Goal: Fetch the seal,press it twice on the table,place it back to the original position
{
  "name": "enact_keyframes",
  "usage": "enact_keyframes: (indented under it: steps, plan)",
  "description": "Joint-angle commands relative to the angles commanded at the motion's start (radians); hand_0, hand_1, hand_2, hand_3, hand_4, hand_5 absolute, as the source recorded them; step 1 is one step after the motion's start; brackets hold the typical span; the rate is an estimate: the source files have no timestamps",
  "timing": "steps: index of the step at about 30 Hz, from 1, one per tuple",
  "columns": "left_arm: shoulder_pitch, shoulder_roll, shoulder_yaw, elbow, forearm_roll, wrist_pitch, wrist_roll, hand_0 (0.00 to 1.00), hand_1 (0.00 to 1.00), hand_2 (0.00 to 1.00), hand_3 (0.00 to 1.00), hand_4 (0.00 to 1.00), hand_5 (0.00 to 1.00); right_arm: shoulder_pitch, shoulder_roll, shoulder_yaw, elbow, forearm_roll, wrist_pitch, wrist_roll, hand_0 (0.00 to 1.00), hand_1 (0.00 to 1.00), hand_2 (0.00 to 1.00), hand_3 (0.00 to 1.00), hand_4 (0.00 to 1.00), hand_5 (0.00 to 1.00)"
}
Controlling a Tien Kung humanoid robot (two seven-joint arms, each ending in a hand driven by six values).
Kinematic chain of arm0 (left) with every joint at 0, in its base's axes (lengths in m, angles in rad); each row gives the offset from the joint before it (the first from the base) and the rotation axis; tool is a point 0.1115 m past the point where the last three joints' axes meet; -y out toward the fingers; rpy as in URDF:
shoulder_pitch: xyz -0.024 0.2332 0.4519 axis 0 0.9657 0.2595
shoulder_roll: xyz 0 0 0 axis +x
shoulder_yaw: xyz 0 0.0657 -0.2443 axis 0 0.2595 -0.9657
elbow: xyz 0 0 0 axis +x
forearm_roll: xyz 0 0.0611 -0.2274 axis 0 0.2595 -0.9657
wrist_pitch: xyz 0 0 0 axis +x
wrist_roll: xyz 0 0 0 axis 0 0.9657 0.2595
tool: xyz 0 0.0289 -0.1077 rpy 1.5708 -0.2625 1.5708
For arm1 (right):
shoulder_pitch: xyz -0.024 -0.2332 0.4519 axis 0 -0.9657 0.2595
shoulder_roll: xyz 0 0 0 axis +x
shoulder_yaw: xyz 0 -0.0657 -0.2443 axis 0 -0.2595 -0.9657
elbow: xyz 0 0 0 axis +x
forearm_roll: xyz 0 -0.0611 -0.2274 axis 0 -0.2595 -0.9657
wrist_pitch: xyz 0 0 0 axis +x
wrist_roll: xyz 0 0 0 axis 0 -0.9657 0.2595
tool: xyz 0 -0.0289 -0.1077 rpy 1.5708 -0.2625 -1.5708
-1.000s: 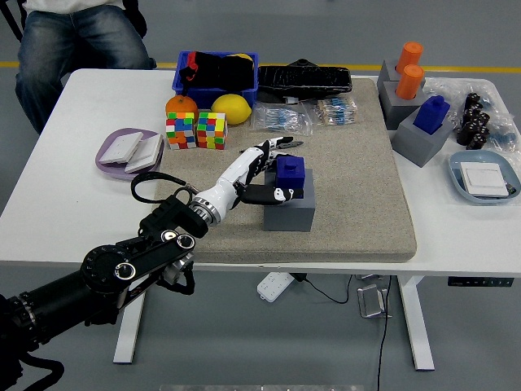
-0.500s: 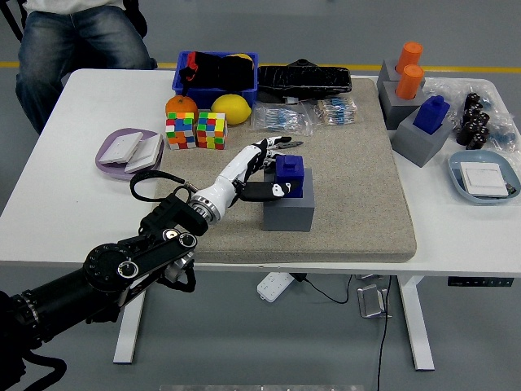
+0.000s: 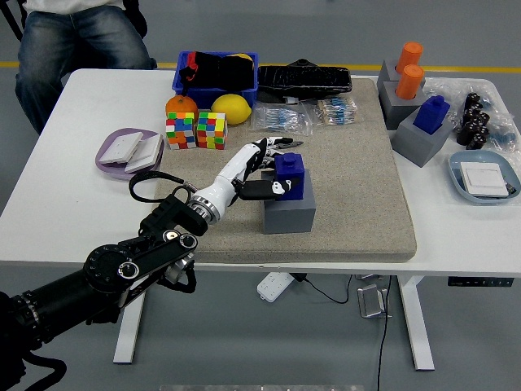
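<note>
Fingers of my left hand (image 3: 262,167) wrap one blue block-shaped seal (image 3: 291,173) on its grey holder (image 3: 289,216); I count two Rubik's cubes (image 3: 196,130) far left on the desk (image 3: 73,195).

A dark blue seal (image 3: 290,173) sits in a grey block (image 3: 290,213) on a beige mat (image 3: 358,187).

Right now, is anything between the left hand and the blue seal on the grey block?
Nothing visible. The left hand is already at the blue seal, fingers wrapped around it as it sits on its grey block. The tan mat in front of and to the right of the block is bare for pressing.
</note>
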Motion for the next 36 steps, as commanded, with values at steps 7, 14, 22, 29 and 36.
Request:
enact_keyframes:
  steps: [7,14,22,29,36]
  plan:
    - [-0.002,0.002,-0.013,-0.007,-0.005,0.006,-0.016,0.704,0.45,0.444,0.807,0.679,0.002,-0.001,0.0,0.0,0.0,0.0,0.0,0.0,0.909,0.786,0.793,0.786,0.939,0.629]
    - [-0.001,0.007,-0.036,-0.014,-0.012,0.007,-0.029,0.698,0.451,0.445,0.808,0.668,0.002,-0.001,0.0,-0.002,0.0,0.001,0.0,0.001,0.909,0.787,0.792,0.786,0.938,0.627]
    - [0.003,0.038,-0.127,-0.042,0.009,0.016,-0.048,0.693,0.455,0.447,0.808,0.669,0.002,-0.003,-0.001,0.002,0.0,-0.001,0.0,0.001,0.91,0.785,0.792,0.786,0.938,0.627]
    - [0.001,0.096,-0.192,-0.029,0.009,0.027,-0.058,0.69,0.457,0.446,0.808,0.67,0.002,-0.004,-0.001,-0.003,0.0,0.001,0.001,0.001,0.91,0.785,0.792,0.786,0.938,0.627]
    - [0.021,0.131,-0.164,0.013,-0.005,0.037,-0.07,0.688,0.457,0.446,0.808,0.671,0.002,-0.006,-0.002,-0.006,0.001,0.002,0.001,0.002,0.91,0.785,0.792,0.786,0.938,0.627]
